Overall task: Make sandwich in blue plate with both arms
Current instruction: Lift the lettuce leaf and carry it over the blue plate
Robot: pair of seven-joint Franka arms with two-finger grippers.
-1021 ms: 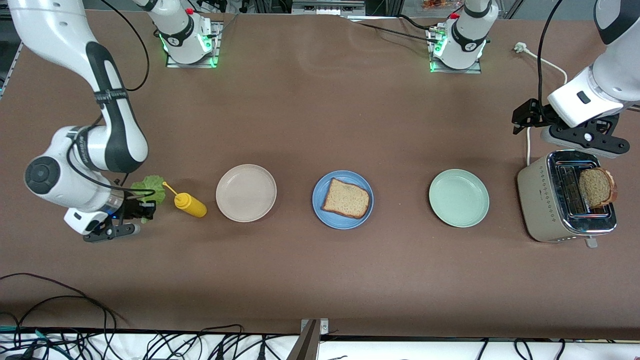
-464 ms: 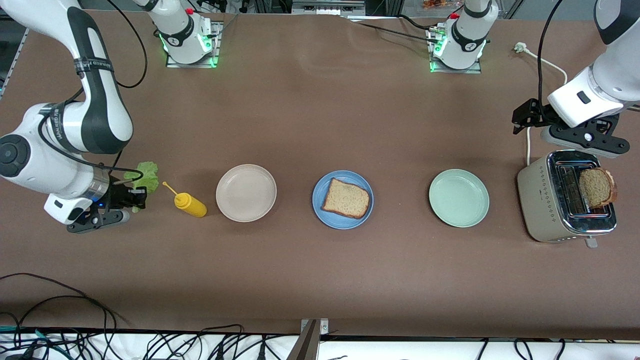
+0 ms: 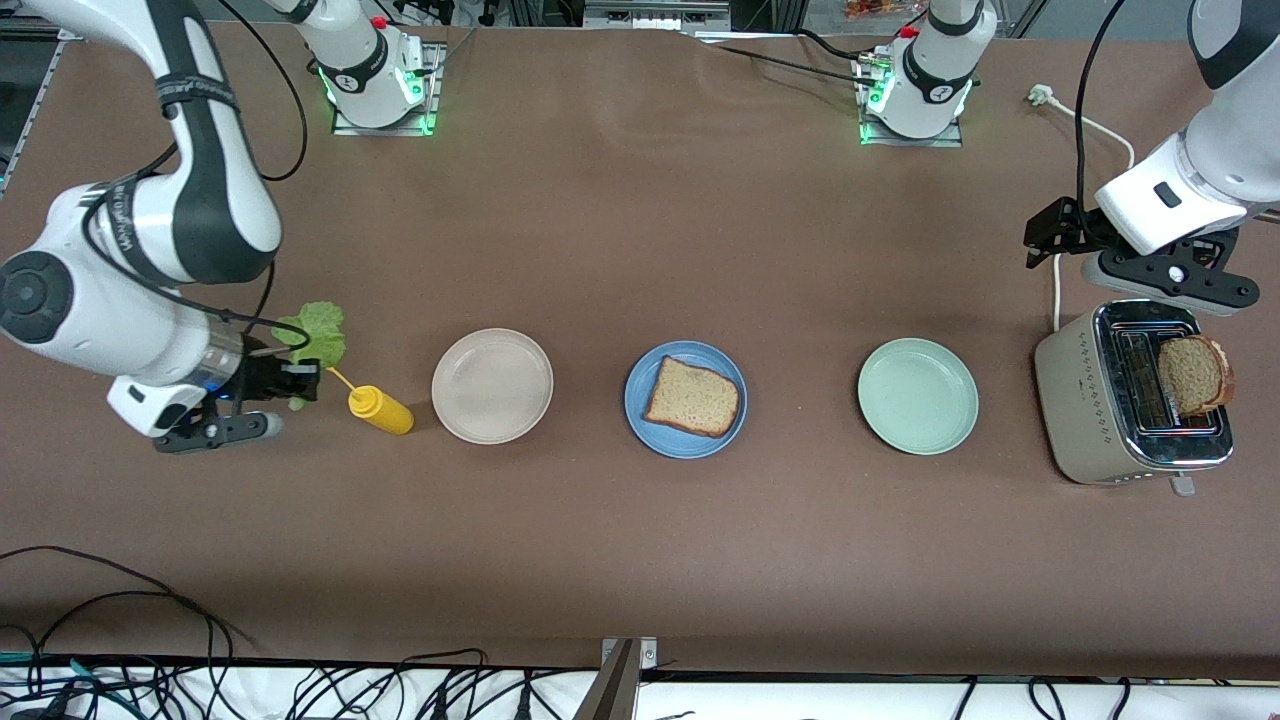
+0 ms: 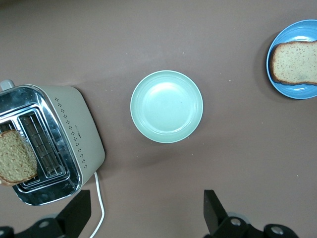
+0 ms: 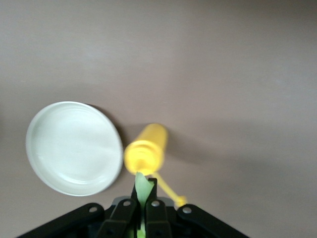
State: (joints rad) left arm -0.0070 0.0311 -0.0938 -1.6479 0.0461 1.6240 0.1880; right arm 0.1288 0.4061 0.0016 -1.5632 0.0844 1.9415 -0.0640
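The blue plate (image 3: pixel 640 420) lies mid-table with one brown bread slice (image 3: pixel 693 396) flat on it; both also show in the left wrist view, plate (image 4: pixel 297 29) and slice (image 4: pixel 295 62). A second slice (image 3: pixel 1193 374) stands in a slot of the toaster (image 3: pixel 1090 400). My right gripper (image 3: pixel 300 383) is shut on a ruffled green lettuce leaf (image 3: pixel 315 335), held in the air over the table beside the yellow bottle's nozzle. Between the shut fingers the leaf (image 5: pixel 142 186) shows as a thin green edge. My left gripper (image 3: pixel 1042 238) hangs open and empty above the toaster's cord.
A yellow squeeze bottle (image 3: pixel 380 408) lies beside the beige-white plate (image 3: pixel 492 385) toward the right arm's end. A mint-green plate (image 3: pixel 918 396) sits between the blue plate and the toaster. A white cord (image 3: pixel 1056 290) runs from the toaster toward the bases.
My right arm swung out toward its end of the table, then back toward the yellow bottle, carrying the lettuce leaf. The left arm has not moved.
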